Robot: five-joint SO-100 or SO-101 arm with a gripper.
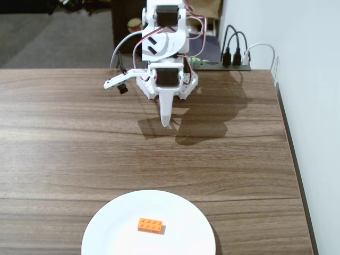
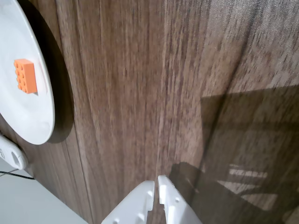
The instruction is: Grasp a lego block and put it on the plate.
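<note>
One orange lego block (image 1: pixel 151 225) lies flat on the white plate (image 1: pixel 111 226). The claw (image 2: pixel 156 185) is closed, holds nothing, and sits far off over the brown surface (image 1: pixel 64 138). The job looks done, so nothing is left to do.

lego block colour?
Orange lego block, clearest in the fixed view, lying on the white plate.

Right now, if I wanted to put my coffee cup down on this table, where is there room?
A wide bare strip of wood lies between the gripper and the plate; the table's left side and right side in the fixed view are bare too. The plate holds only the brick, with free rim around it. It is crowded at the far edge, by the arm's base and cables.
</note>
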